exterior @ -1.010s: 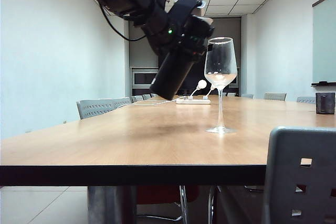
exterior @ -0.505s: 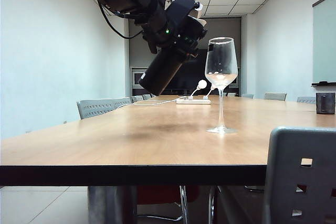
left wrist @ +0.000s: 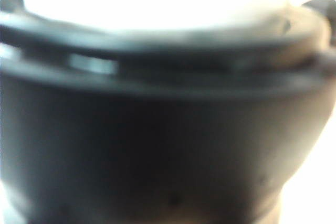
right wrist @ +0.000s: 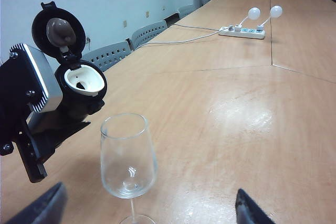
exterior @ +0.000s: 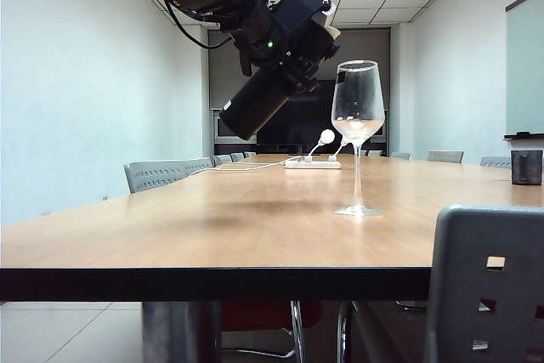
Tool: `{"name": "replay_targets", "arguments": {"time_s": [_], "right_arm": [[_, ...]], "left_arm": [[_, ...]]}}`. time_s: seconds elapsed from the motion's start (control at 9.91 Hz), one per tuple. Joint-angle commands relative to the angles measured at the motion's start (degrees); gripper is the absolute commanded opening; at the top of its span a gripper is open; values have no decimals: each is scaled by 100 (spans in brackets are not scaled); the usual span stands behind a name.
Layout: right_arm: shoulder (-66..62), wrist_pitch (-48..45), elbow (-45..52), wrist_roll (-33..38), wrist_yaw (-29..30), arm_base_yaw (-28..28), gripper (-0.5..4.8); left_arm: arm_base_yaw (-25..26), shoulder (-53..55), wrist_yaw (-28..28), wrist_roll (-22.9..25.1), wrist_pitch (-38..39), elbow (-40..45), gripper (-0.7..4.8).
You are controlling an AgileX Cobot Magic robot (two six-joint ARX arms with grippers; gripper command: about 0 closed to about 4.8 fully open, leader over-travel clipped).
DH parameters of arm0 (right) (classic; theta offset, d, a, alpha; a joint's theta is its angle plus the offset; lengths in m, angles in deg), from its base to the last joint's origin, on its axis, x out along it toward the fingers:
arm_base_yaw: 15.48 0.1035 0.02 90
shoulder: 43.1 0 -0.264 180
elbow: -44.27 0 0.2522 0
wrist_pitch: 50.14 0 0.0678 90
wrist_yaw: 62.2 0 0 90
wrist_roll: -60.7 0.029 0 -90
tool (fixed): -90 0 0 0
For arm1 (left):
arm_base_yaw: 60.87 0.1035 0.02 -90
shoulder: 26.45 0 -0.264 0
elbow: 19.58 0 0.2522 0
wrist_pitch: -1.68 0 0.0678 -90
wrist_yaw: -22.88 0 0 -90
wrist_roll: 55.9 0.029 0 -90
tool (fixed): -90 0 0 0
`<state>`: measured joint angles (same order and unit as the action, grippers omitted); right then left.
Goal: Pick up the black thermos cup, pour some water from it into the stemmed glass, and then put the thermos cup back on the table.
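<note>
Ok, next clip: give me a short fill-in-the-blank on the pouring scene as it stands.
1. The left gripper holds the black thermos cup tilted, its hinged lid flipped ____.
2. The stemmed glass stands ____ on the table.
3. The right gripper, near the glass, holds ____.
4. Far down the table lies a white power ____.

Missing words: open; upright; nothing; strip

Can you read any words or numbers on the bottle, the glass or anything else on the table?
No words or numbers can be read anywhere.
The black thermos cup, held tilted in the left gripper: no writing shows.
The stemmed glass: plain, no label.
The power strip: too small to tell.
The right gripper is open, holding nothing.
</note>
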<state>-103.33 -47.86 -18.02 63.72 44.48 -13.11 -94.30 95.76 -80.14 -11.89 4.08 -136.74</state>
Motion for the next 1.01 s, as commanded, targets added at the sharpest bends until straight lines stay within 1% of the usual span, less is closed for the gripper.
{"name": "replay_targets", "arguments": {"time_s": [0.1,0.2,0.4,0.91,1.01], "right_arm": [[22,-70,-13,22,151,-2,413],[22,-68,-13,24,153,-2,413],[22,-68,-13,26,151,-2,413],[22,-70,-13,57,153,-2,413],[22,-72,-13,157,153,-2,413]], "left_arm": [[-13,-131,-129,566,-507,-87,184],[-11,-129,-131,863,-544,-87,184],[-17,-129,-127,767,-544,-87,184],[-17,-125,-109,767,-544,-87,184],[-17,-125,-107,769,-549,-87,184]]}}
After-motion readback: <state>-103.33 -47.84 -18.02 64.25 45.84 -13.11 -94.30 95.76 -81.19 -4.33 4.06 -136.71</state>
